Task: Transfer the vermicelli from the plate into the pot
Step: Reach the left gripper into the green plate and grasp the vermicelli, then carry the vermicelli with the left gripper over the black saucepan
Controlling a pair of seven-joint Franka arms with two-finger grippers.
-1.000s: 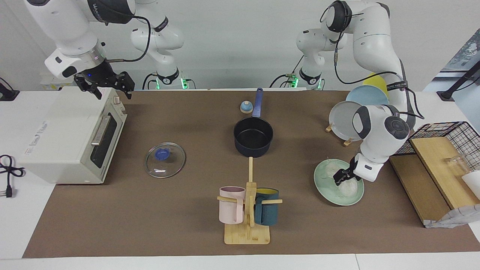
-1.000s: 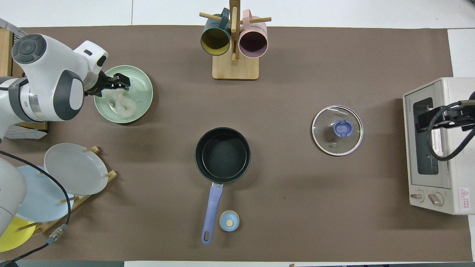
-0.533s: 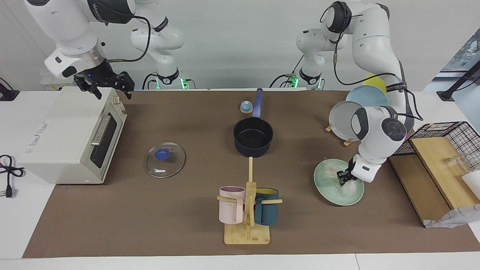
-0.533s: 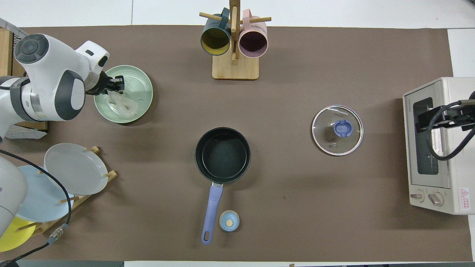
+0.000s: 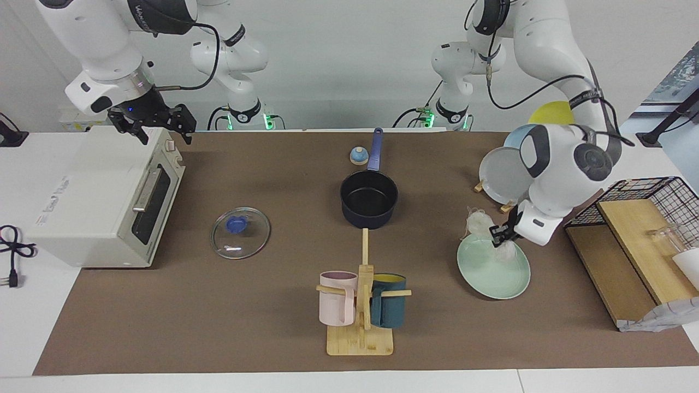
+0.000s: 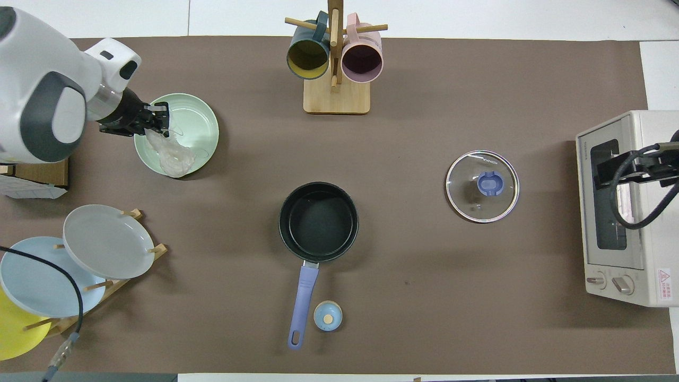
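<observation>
- Toaster oven [image 5: 104,196] at the right arm's end runs off the overhead view's edge; the right gripper [image 5: 158,123] waits over its top corner, fingers spread and holding nothing.
- Pot [image 5: 369,199] sits mid-table, black inside bare, open brown mat between it and the plate [image 5: 494,278].
- Left gripper [image 5: 499,233], clamped on the vermicelli [image 5: 476,222], now hangs over the plate; a second ago it was down on it. The strands dangle clear, both nests up together.
</observation>
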